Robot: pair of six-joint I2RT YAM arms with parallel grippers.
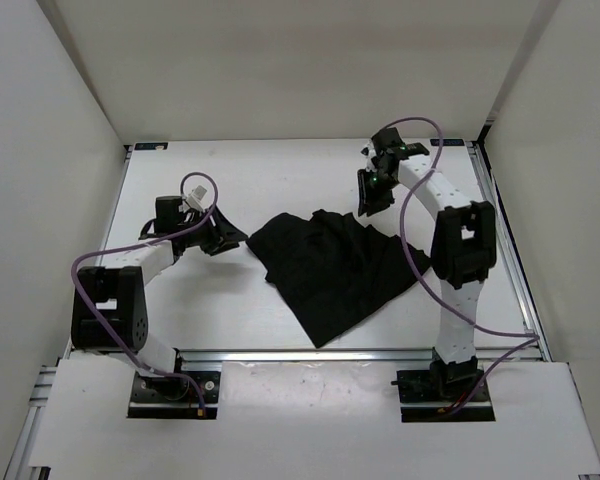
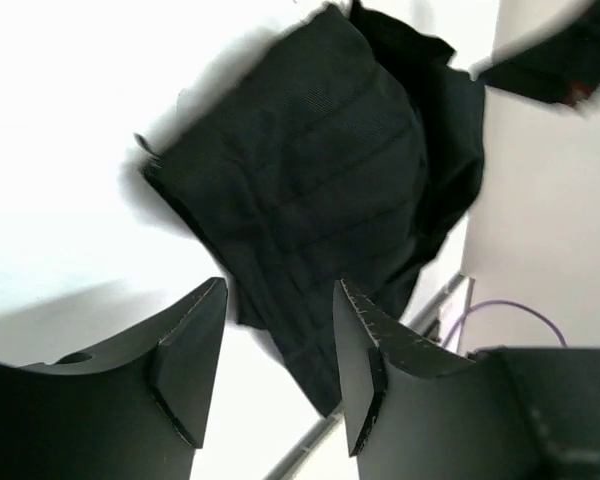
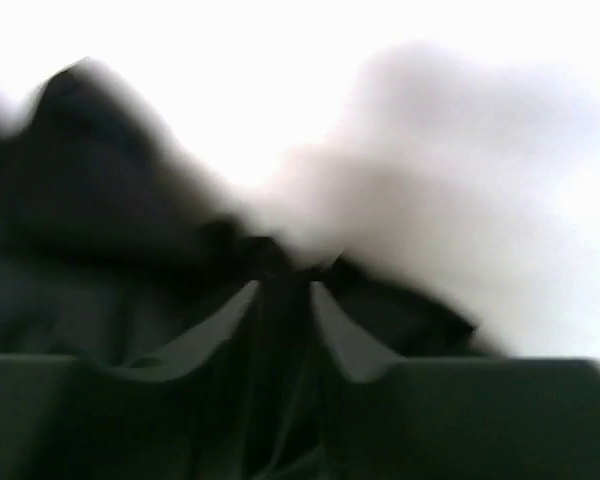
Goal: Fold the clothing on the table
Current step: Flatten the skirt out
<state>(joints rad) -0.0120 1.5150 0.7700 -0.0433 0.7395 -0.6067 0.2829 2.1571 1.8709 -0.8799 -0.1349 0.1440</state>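
Black clothing (image 1: 330, 268) lay crumpled mid-frame on the white table (image 1: 215, 310).
My left gripper (image 2: 280, 295) stood half open and empty just beside the clothing's left edge. My right gripper (image 1: 372, 198) sat at its upper-right corner, fingers narrowly apart in a blurred view; I could not tell whether it held fabric.

Parts count, overhead view.

- Clothing (image 1: 335, 270): one black piece.
- Table (image 1: 280, 180): one, white.
- Arms (image 1: 130, 265): I have two.
- Claws: two. My left claw (image 1: 223, 240) sits at 9 o'clock of the clothing, and my right claw (image 1: 372, 195) at 1 o'clock.
- Fingers (image 2: 190, 350): two per claw, four in all.
- Purple cables (image 1: 500, 333): two, one per arm.
- Walls (image 1: 40, 150) around the table: three.
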